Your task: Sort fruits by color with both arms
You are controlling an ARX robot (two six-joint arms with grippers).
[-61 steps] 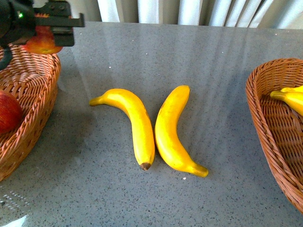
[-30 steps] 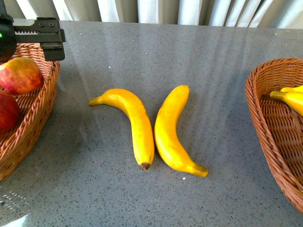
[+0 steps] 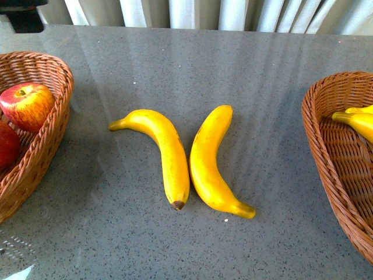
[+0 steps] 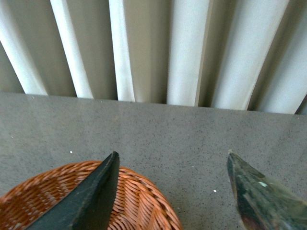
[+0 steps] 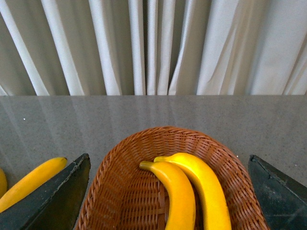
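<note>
Two yellow bananas (image 3: 168,153) (image 3: 208,160) lie side by side mid-table in the front view. A red-yellow apple (image 3: 27,105) rests in the left wicker basket (image 3: 55,125), with a second red apple (image 3: 7,146) at the frame edge. Only a black part of my left arm (image 3: 23,14) shows at the top left corner. In the left wrist view my left gripper (image 4: 172,160) is open and empty above the basket's rim (image 4: 144,201). My right gripper (image 5: 168,156) hangs open above the right basket (image 5: 120,191), which holds two bananas (image 5: 180,196) (image 5: 211,191).
The right basket (image 3: 326,146) sits at the table's right edge, its bananas (image 3: 358,122) partly cut off. White curtains (image 3: 221,11) hang behind the grey speckled table (image 3: 256,76). One table banana (image 5: 33,179) shows beside the right gripper's finger (image 5: 57,196).
The left gripper held an apple over the left basket, let it go into the basket, then pulled up and back almost out of the front view. The bananas have not moved.
</note>
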